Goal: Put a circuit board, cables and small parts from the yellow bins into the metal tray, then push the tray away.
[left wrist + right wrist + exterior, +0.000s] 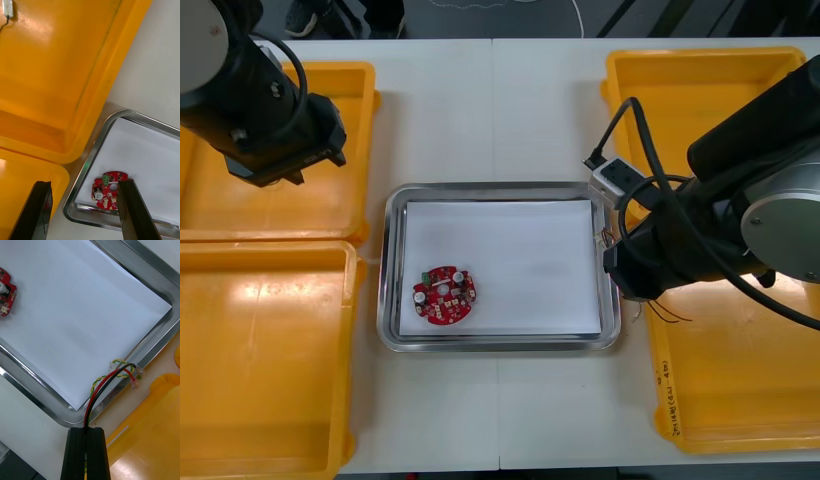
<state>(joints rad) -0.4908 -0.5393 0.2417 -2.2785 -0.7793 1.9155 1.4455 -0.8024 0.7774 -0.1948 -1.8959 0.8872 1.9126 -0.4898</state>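
red, black and yellow cables (pixel 112 375) pinched in the right gripper (pixel 87 429) at the metal tray's (pixel 500 189) right rim
circuit board (pixel 445 296) lies near-left in the tray; carry the cables left over the white liner (pixel 510 255) before releasing, so their ends clear the rim. far left, the left gripper (pixel 84 183) hangs wide open over a yellow bin (pixel 330 205).
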